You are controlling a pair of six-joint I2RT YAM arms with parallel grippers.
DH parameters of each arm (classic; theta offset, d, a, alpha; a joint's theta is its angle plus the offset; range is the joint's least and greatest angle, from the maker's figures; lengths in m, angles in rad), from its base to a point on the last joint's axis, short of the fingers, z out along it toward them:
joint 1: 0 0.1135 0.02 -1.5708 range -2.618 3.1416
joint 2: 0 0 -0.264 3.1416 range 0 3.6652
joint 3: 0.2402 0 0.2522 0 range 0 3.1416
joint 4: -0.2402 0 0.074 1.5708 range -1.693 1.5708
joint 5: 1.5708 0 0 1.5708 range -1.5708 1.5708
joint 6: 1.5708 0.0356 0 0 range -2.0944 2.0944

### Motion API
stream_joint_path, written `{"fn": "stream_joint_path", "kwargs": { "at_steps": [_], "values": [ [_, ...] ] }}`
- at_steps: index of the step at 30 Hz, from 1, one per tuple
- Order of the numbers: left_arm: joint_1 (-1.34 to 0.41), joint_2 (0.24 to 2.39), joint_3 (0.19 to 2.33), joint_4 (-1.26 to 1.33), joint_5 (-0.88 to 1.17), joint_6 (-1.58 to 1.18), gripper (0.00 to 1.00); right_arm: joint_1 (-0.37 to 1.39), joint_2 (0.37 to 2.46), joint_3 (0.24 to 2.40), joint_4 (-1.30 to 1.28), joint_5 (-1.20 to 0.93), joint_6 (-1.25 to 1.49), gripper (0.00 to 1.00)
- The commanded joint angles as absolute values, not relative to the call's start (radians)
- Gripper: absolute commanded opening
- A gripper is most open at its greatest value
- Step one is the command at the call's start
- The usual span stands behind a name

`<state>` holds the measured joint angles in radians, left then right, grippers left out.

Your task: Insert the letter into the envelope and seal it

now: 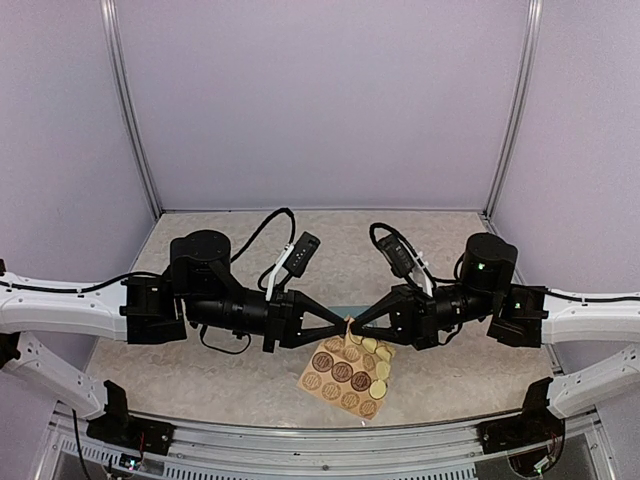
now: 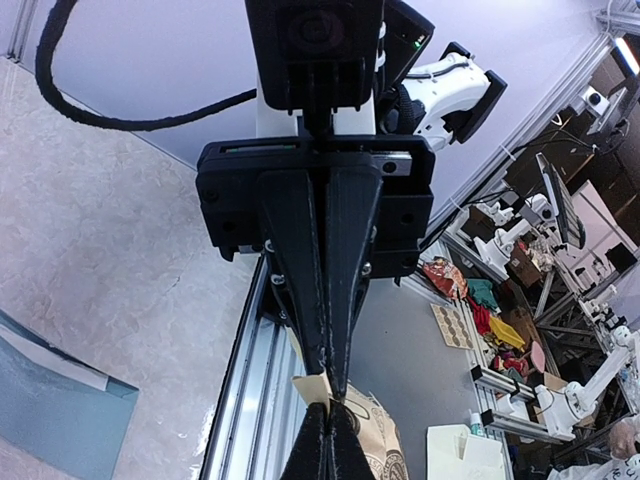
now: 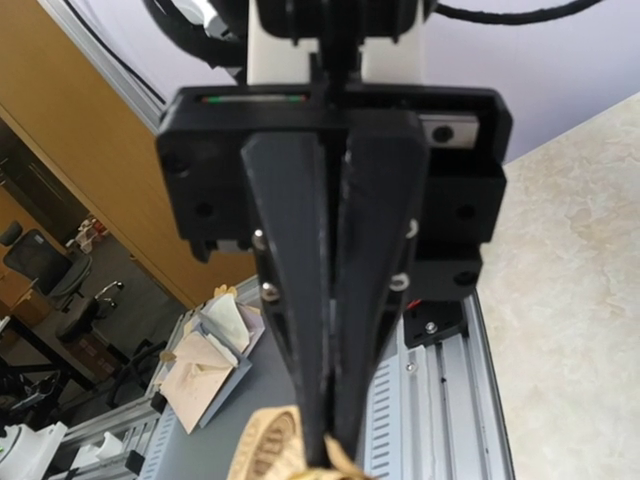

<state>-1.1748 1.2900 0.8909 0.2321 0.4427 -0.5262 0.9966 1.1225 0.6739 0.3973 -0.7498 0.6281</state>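
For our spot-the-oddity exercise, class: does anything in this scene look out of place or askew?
Yes. The sticker sheet sits askew, pinched at one corner by both the left gripper and right gripper, shut tip to tip. Some circles look blank. The envelope lies apart, untouched.

The table (image 1: 200,370) had a pale beige marbled top, with an aluminium rail (image 1: 330,440) along its 6 o'clock edge. The teal-blue envelope (image 2: 60,420) lay flat near the middle. Toward 6 o'clock was the sticker sheet (image 1: 347,372), its contact with the top unclear
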Motion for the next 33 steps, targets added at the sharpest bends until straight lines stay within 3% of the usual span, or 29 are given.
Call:
{"fn": "stream_joint_path", "kwargs": {
  "at_steps": [1, 24, 30, 33],
  "values": [
    [-1.187, 1.273, 0.893, 0.307, 0.469, -0.529, 0.00, 0.999, 1.138, 0.686, 0.361, -0.700, 0.617, 0.00],
    [-1.172, 1.248, 0.865, 0.293, 0.421, -0.531, 0.00, 0.998, 1.077, 0.669, 0.347, -0.638, 0.620, 0.00],
    [-1.172, 1.233, 0.899, 0.176, 0.269, -0.484, 0.52, 0.998, 1.062, 0.669, 0.336, -0.613, 0.619, 0.00],
    [-1.177, 1.184, 0.916, 0.110, 0.145, -0.440, 0.64, 0.997, 1.050, 0.669, 0.309, -0.583, 0.617, 0.00]
  ]
}}
